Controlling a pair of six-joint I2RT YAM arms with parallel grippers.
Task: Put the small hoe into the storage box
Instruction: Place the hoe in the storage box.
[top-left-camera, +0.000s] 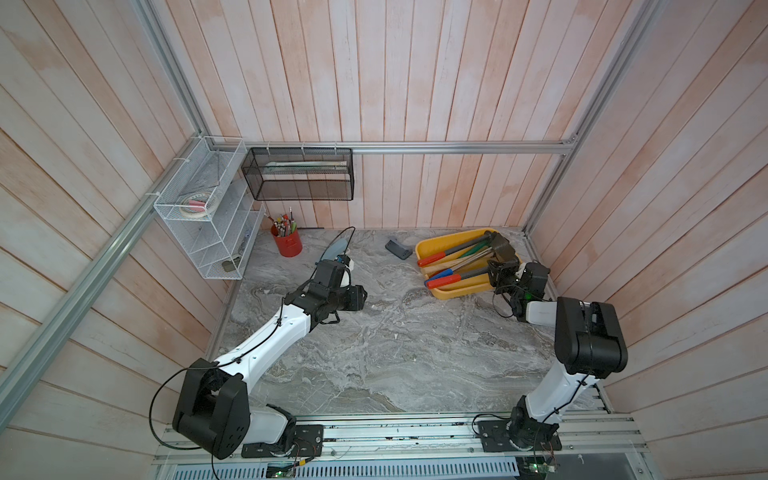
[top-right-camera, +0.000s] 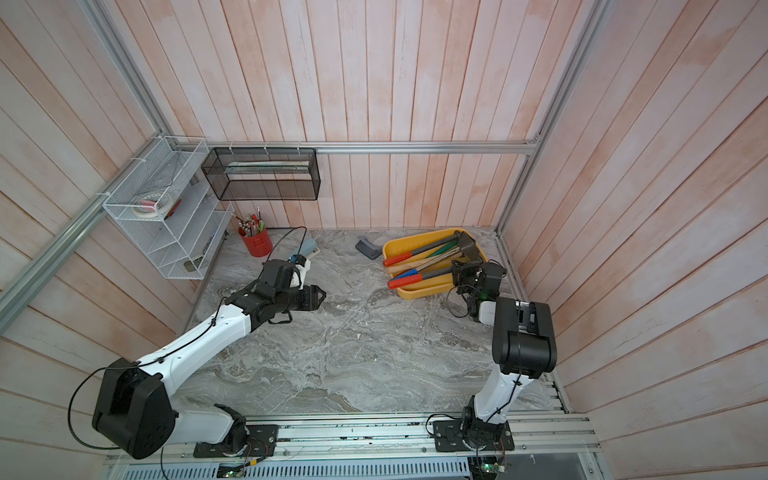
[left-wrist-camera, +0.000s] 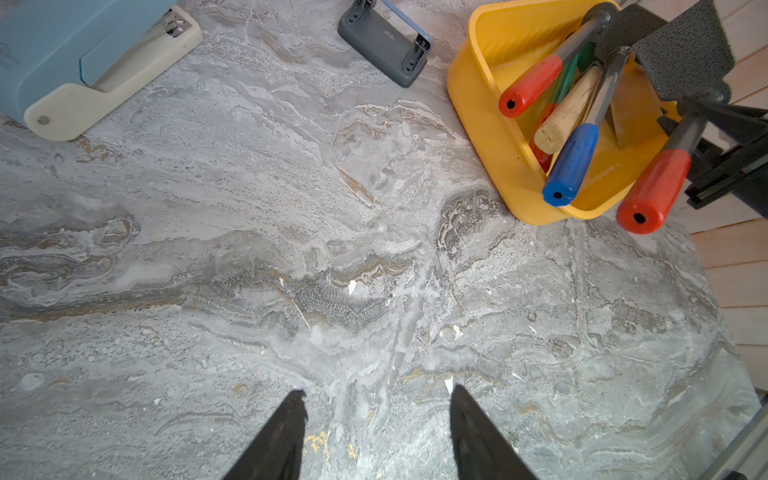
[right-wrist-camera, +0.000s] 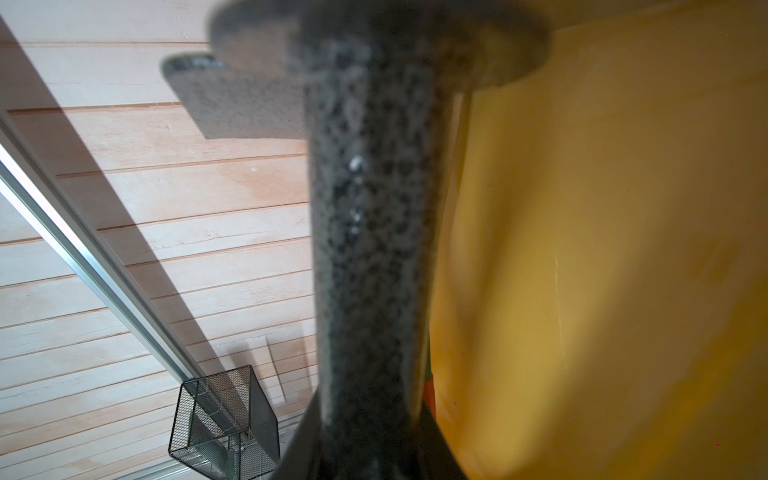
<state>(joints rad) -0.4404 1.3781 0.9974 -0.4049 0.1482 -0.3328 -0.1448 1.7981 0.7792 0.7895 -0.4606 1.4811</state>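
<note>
The yellow storage box stands at the back right of the marble table. My right gripper is shut on the speckled grey shaft of the small hoe at the box's near right side. The hoe slants across the box. Its red grip juts past the left rim, and its dark blade is at the far end. My left gripper hangs open and holds nothing over bare table.
Other long tools with red, blue and wooden handles lie in the box. A grey hole punch and a blue stapler sit at the back, beside a red pen pot. A white wire rack and black mesh basket hang on the walls.
</note>
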